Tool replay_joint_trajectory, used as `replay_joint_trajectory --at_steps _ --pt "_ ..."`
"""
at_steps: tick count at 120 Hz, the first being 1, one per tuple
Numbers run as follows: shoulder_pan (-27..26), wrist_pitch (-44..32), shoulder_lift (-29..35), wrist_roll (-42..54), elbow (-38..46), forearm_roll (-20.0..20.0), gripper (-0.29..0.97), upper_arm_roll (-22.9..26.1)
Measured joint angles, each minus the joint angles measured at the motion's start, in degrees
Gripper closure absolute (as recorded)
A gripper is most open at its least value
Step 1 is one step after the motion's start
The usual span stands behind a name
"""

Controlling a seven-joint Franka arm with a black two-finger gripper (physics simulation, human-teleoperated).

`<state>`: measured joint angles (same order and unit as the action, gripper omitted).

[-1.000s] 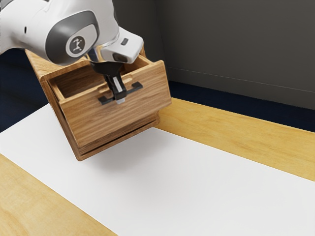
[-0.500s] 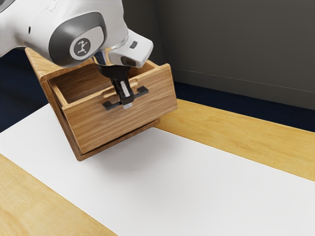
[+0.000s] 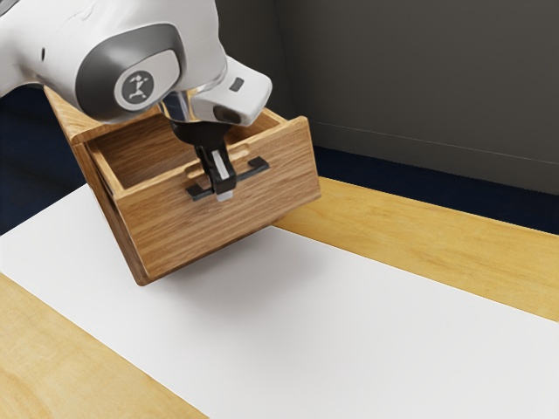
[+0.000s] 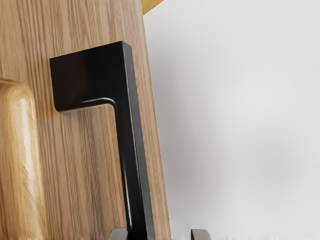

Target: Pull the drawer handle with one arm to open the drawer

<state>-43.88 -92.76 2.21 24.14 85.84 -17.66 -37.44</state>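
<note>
Links of my white and grey arm (image 3: 131, 61) filled the upper left of the exterior view, reaching down toward the frame's centre. Beneath them, at the left, sat the wooden cabinet (image 3: 70, 122), its front turned toward the lower right. The drawer (image 3: 175, 218) stood pulled well out of the cabinet, its open top showing the wooden bottom inside and its front panel facing the centre of the frame.

Just right of that, my black gripper (image 3: 222, 187) came down over the drawer's front edge and straddled the dark handle (image 3: 254, 167), a flat bar mounted across the panel on short legs. My jaws stood apart, not clamped. In the wrist view one fingertip (image 4: 119, 234) sat tucked between the panel and the handle, right against the bar. The other fingertip (image 4: 200, 234) stood clear of the bar on its outer side, over the white mat (image 4: 240, 125). So the bar lay between parted fingers, touched only by the inner one.

Further right in the exterior view, the mat ran as a broad white band across the light wooden table (image 3: 437, 236), from the left edge down to the lower right corner. Along the upper right rose a dark grey wall (image 3: 419, 70), with a strip of dark blue floor (image 3: 437, 183) at its foot.
</note>
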Motion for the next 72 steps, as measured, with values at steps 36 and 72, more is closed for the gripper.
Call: replay_joint_trajectory --at_steps 36,72 --pt "-0.80 0.61 1.22 -1.47 0.73 -0.23 0.62 3.08" --pt "-0.34 2.88 4.37 -2.90 -1.43 -3.35 0.44 10.49"
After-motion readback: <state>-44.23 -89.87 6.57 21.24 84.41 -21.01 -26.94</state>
